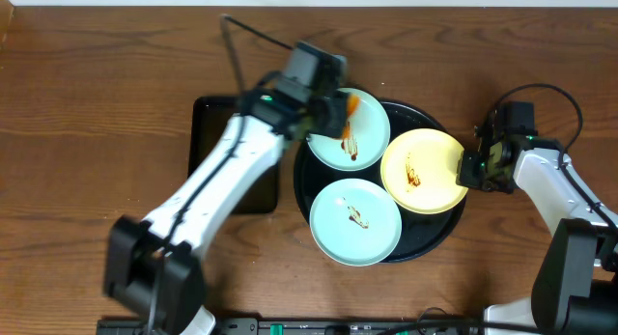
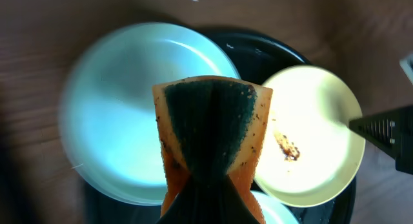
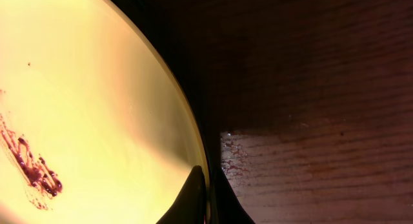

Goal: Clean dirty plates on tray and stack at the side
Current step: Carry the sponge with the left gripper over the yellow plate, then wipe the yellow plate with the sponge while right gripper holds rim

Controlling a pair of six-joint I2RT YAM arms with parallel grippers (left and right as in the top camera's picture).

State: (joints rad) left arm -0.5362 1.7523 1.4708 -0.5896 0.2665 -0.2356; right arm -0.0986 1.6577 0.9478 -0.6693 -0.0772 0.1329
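Three plates lie on the round black tray (image 1: 439, 232). A pale blue plate (image 1: 362, 142) with a brown streak lies at the back. A second pale blue plate (image 1: 355, 221) lies at the front. The pale yellow plate (image 1: 422, 171), sauce-streaked, lies at the right. My left gripper (image 1: 340, 111) is shut on an orange sponge with a green face (image 2: 213, 130) and holds it above the back blue plate (image 2: 116, 114). My right gripper (image 1: 470, 169) is shut on the yellow plate's right rim (image 3: 200, 179). The yellow plate (image 2: 310, 140) also shows in the left wrist view.
A smaller dark rectangular tray (image 1: 217, 118) lies left of the round tray, partly under my left arm. Bare wooden table (image 1: 87, 113) lies at the left and at the far right (image 3: 322, 121).
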